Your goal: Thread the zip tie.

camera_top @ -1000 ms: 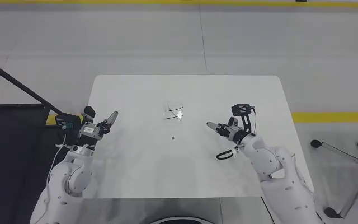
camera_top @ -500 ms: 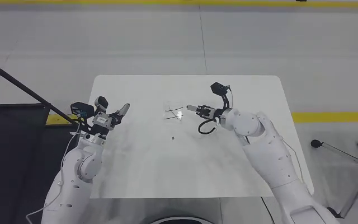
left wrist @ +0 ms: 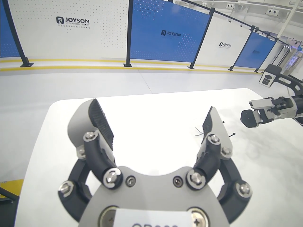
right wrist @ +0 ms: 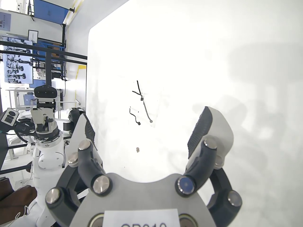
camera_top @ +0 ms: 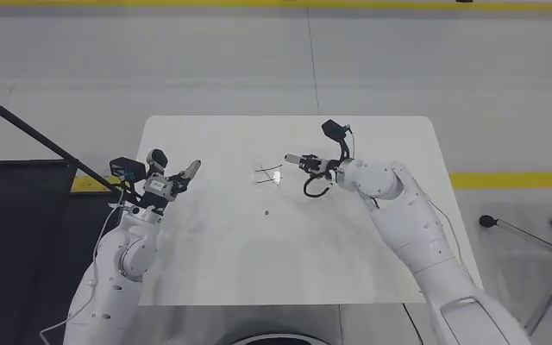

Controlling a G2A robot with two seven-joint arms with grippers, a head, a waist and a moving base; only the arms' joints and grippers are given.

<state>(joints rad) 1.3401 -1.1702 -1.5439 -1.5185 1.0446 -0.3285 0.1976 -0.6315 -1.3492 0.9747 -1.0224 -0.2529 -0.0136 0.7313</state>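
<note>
Left gripper [left wrist: 152,109] hovers near the table's [camera_top: 216,259] left edge, fingers spread wide, holding nothing. Right gripper [camera_top: 293,160], fingers equally wide apart and empty, hangs just beside the zip ties [camera_top: 269,170] lying mid-table.

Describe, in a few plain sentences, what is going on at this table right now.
A two-armed robot faces a threading job, and nothing is held yet. Thin zip ties lie loose near the middle of the white table. The right pincer hangs open just beside them. The left pincer, also open, is over the table's left edge, farther off.
</note>
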